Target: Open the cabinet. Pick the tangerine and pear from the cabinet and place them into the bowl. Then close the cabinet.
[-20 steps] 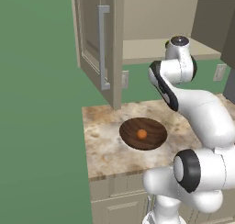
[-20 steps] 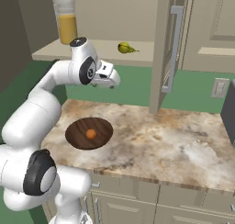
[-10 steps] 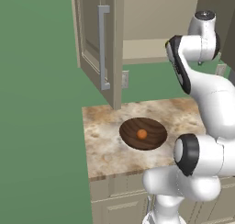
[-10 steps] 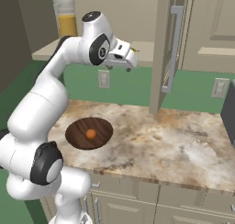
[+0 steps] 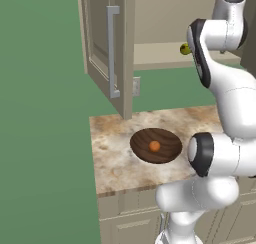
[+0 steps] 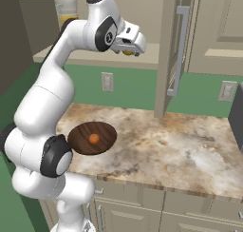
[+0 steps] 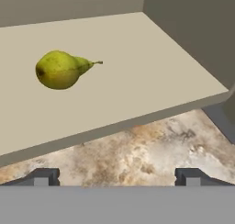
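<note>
A: Left base view first. How many of each?

B: One cabinet (image 5: 107, 48), its door swung open with one long silver bar handle (image 5: 112, 52) showing. One dark wooden bowl (image 5: 156, 145) on the marbled counter (image 5: 112, 158), one tangerine (image 5: 154, 146) lying in it. One pear (image 5: 184, 49), a yellow-green speck on the cabinet shelf, half hidden by the arm.

A: And the right base view?

B: The same bowl (image 6: 76, 138) and tangerine (image 6: 94, 139), plus a glass jar of orange juice (image 6: 65, 14) at the back of the shelf. The gripper (image 6: 134, 44) is up at shelf level, a sliver of the pear (image 6: 126, 52) just under it. Two wall outlets (image 6: 107, 81) below.

A: Hand view?

B: It gives the pear (image 7: 58, 70) whole: plump, yellow-green, tapering to a short stem, lying on its side on the beige shelf (image 7: 151, 76), well back from its front edge. The fingertips (image 7: 42, 176) stand wide apart with nothing between them, well short of the fruit. Counter stone shows below the shelf lip.
</note>
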Robot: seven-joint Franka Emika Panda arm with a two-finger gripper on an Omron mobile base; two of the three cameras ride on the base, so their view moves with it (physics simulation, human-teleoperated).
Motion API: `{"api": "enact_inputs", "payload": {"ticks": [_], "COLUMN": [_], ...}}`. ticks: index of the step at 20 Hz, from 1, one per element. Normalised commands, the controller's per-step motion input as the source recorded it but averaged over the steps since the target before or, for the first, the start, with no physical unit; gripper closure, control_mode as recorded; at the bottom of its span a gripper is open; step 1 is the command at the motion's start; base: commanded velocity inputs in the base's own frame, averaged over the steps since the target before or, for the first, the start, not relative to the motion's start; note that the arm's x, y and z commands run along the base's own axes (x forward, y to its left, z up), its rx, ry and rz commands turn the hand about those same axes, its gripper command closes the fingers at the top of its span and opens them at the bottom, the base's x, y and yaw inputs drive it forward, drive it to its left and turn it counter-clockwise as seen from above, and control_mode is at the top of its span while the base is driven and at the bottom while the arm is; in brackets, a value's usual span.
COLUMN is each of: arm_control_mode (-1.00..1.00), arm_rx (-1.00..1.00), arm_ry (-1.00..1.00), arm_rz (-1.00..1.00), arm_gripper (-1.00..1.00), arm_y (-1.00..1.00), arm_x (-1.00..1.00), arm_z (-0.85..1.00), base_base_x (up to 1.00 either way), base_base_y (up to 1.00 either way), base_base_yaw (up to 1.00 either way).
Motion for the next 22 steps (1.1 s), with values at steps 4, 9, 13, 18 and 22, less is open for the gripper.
{"api": "enact_inputs", "payload": {"ticks": [4, 9, 13, 18, 22], "arm_control_mode": [-1.00, -1.00, -1.00, -1.00, -1.00], "arm_rx": [0.01, 0.00, 0.00, 0.00, 0.00], "arm_ry": [-0.05, -0.06, -0.01, 0.00, 0.00], "arm_rz": [0.04, 0.04, 0.03, 0.04, 0.03], "arm_gripper": [-1.00, -1.00, -1.00, -1.00, -1.00], "arm_y": [0.00, 0.00, 0.03, 0.09, 0.09], "arm_x": [0.38, 0.40, 0.43, 0.41, 0.39], "arm_z": [0.03, 0.00, -0.01, -0.01, -0.03], "base_base_x": [0.00, 0.00, 0.00, 0.00, 0.00], "base_base_y": [0.00, 0.00, 0.00, 0.00, 0.00], "base_base_yaw": [0.00, 0.00, 0.00, 0.00, 0.00]}}
